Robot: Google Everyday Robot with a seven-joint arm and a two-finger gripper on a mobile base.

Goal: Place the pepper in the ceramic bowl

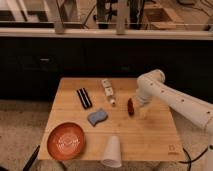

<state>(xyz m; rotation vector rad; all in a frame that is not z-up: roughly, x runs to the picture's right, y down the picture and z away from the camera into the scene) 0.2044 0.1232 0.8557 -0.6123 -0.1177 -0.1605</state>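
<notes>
Just beside the pepper (130, 106), gripper (142, 111)

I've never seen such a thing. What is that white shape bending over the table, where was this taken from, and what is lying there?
The white shape is a robot arm, reaching in from the picture's right. At its tip is the gripper, its hand, hanging above the table right beside a small dark red pepper; whether it grips the pepper I cannot tell. The camera looks down on the table from in front. Also lying there: an orange-red ceramic bowl at the near left corner, a white cup on its side, a blue-grey pad, a black bar and a small bottle. The job is to put the pepper into the bowl, not yet done.
</notes>
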